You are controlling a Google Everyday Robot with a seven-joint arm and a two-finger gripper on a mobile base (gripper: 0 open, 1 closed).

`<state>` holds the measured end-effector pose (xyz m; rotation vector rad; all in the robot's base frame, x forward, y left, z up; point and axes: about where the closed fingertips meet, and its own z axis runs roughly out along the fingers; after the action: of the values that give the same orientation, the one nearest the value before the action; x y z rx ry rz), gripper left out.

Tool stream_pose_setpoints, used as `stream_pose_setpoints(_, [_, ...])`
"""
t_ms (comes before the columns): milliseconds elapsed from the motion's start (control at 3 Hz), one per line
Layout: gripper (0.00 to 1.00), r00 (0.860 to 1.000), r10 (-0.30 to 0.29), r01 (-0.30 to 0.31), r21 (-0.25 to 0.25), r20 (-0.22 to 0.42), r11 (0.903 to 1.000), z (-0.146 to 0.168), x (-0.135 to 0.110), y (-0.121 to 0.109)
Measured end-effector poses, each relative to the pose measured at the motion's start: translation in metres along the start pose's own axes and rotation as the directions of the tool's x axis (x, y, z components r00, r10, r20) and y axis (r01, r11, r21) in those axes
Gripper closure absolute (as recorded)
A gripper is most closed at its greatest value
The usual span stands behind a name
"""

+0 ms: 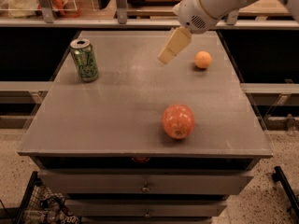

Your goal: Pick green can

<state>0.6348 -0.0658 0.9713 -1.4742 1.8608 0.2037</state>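
Observation:
The green can (84, 60) stands upright near the back left of the grey table (112, 120), with a silver top and pale scribbled markings. My gripper (167, 56) hangs above the table's back middle, well to the right of the can and apart from it. Its cream-coloured finger (174, 45) points down and to the left. Nothing is seen in it.
A red-orange fruit (178, 121) sits front right of centre. A small orange fruit (202, 59) lies at the back right, just right of the gripper. A shelf rail (93, 22) runs behind the table. Drawers (145, 185) are below the front edge.

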Motion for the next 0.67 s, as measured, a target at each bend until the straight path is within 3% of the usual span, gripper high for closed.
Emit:
stream_pose_setpoints(333, [0.00, 0.996, 0.057, -0.056, -0.017, 0.065, 0.9983, 0.0375, -0.0230, -0.0069])
stream_pose_setpoints(667, [0.00, 0.996, 0.064, -0.063, -0.017, 0.067, 0.9979, 0.0393, -0.0241, -0.0073])
